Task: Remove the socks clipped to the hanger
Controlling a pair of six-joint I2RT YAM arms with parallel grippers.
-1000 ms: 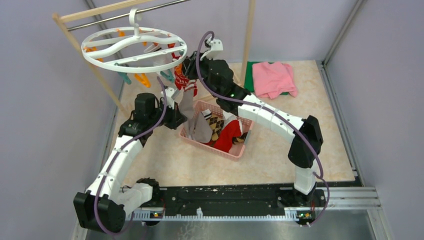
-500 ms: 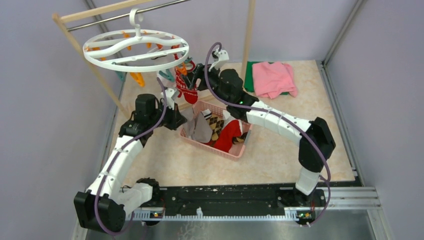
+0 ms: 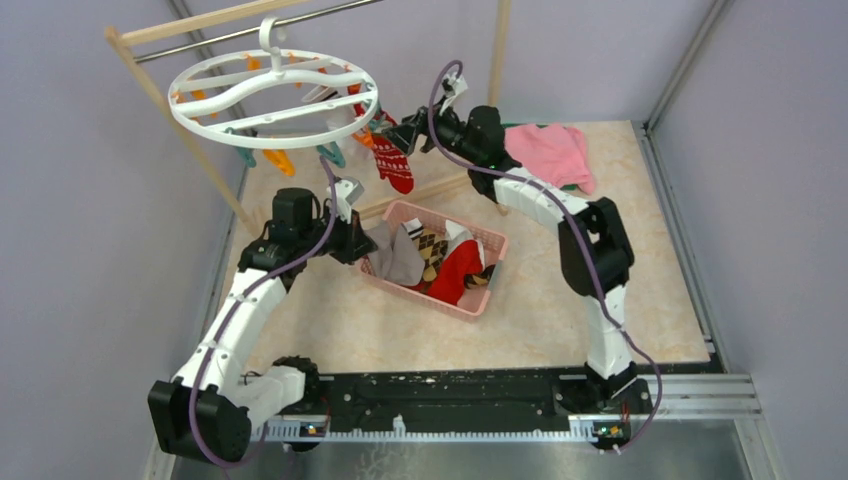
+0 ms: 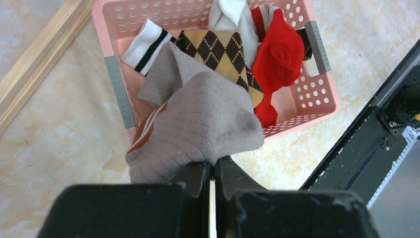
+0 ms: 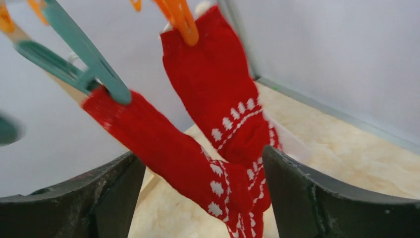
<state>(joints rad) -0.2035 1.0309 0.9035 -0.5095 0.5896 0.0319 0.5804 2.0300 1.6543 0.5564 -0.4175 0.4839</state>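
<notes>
Well, at the far left of the top view the one white hanger (image 3: 273, 100) hangs by its hook from the metal bar of the wooden rack (image 3: 190, 145). Orange and teal clips dangle under its ring, but I cannot count them all exactly. Below it, my left gripper (image 3: 366, 243) is clenched on one grey sock (image 3: 395, 258). The left wrist camera confirms this: the two fingers (image 4: 198, 176) are pressed together with the ribbed grey fabric pinched between them, just at the near edge of the one pink basket (image 3: 430, 293). Whether the second grey fold behind it belongs to the same sock, I cannot tell. Inside the basket I count five other pieces: one white sock with black stripes (image 4: 146, 44), two brown argyle pieces (image 4: 220, 49), one plain white sock (image 4: 230, 15) and one red sock (image 4: 277, 54). Further right and higher, two red socks with white pattern (image 3: 393, 165) hang from the right side of the hanger. In the right wrist view one is held by a teal clip (image 5: 94, 64) and the other by an orange clip (image 5: 181, 20). My right gripper (image 3: 392, 135) is released, its jaws wide apart, and both red socks hang in the gap between them. I cannot tell if a finger touches the fabric. At the far right one pink cloth (image 3: 545, 155) lies on the table (image 3: 650, 300).
</notes>
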